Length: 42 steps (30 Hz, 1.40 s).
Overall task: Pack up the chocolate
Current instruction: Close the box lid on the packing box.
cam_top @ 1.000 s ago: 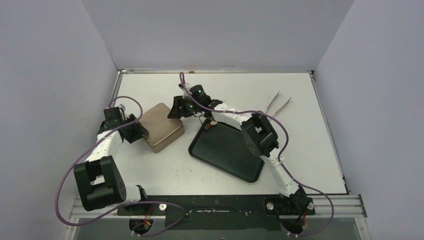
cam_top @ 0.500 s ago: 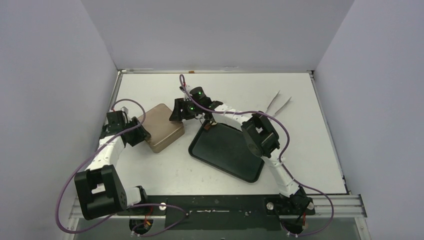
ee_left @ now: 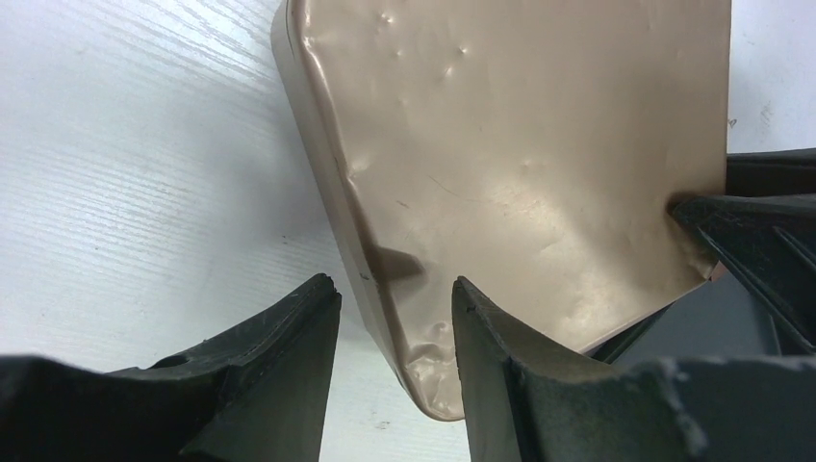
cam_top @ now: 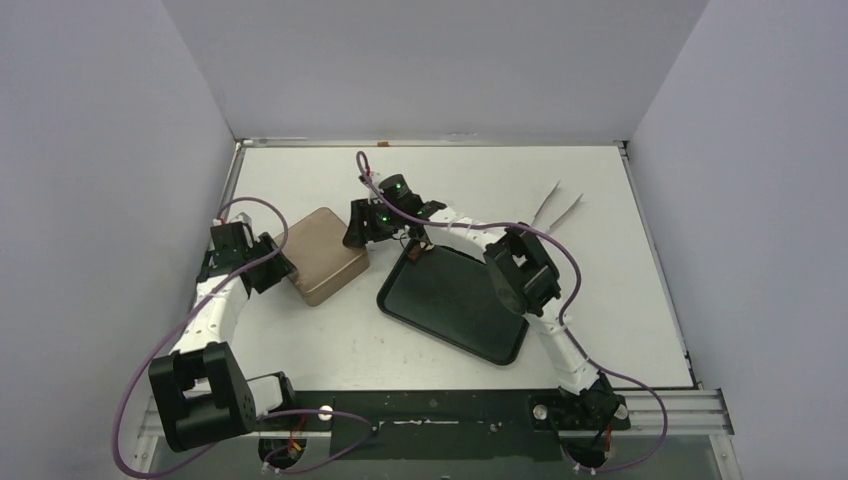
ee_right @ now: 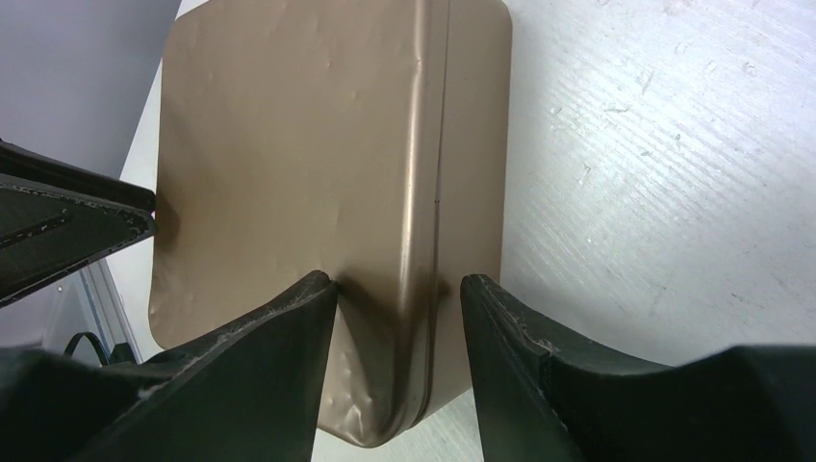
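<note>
Gold-brown closed tin (cam_top: 322, 255) just beside black tray (cam_top: 455, 300)

I view the whole white table (cam_top: 620, 290) from the top external camera, set high above its near edge and facing down and forward. My two wrist cameras sit very close, facing each other across the square gold-brown metal tin (ee_left: 520, 144), which all three views share.
</note>
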### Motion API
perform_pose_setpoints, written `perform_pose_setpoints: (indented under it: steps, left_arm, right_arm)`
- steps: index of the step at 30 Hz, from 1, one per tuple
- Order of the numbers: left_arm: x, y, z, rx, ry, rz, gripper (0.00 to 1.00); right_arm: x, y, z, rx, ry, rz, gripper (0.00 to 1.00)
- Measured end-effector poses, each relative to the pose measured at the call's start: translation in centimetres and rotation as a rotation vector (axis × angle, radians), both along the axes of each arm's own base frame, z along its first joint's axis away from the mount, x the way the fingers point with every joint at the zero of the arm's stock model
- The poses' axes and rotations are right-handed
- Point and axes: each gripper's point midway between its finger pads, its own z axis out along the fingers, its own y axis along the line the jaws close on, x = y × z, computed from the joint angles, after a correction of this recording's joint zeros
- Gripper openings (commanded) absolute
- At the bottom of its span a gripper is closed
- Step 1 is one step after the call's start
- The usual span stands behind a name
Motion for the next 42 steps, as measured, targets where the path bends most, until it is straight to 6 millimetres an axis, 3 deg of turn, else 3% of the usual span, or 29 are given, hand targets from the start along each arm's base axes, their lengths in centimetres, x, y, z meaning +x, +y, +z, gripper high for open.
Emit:
perform_pose_setpoints:
  steps: [11, 24, 27, 34, 38, 42]
  left_arm:
    - [-0.1, 0.1, -0.1, 0.007, 0.007, 0.006, 0.43]
    - [-0.8, 0.4, -0.5, 0.034, 0.039, 0.021, 0.39]
    - [-0.8, 0.7, 0.0, 0.050, 0.026, 0.030, 0.46]
    - [-1.3, -0.4, -0.3, -0.006, 0.017, 0.021, 0.47]
    - [-1.8, -0.7, -1.1, -0.033, 0.040, 0.049, 0.38]
    - [-1.5, -1.3, -1.0, -0.064, 0.027, 0.070, 0.38]
  right_arm:
    - [-1.5, -0.2, 1.6, -0.069, -0.052, 0.008, 0.48]
    - [-1.4, -1.3, 0.4, -0.158, -0.058, -0.038, 0.42]
    - [-1.7, -1.0, 0.4, -0.159, -0.062, -0.034, 0.42]
    - [-1.8, -1.2, 0.3, -0.183, -0.069, -0.054, 0.50]
    - [-2.0, -2.0, 0.3, -0.205, -0.061, -0.081, 0.45]
    - [-2.5, -2.7, 0.5, -0.211, -0.041, -0.105, 0.44]
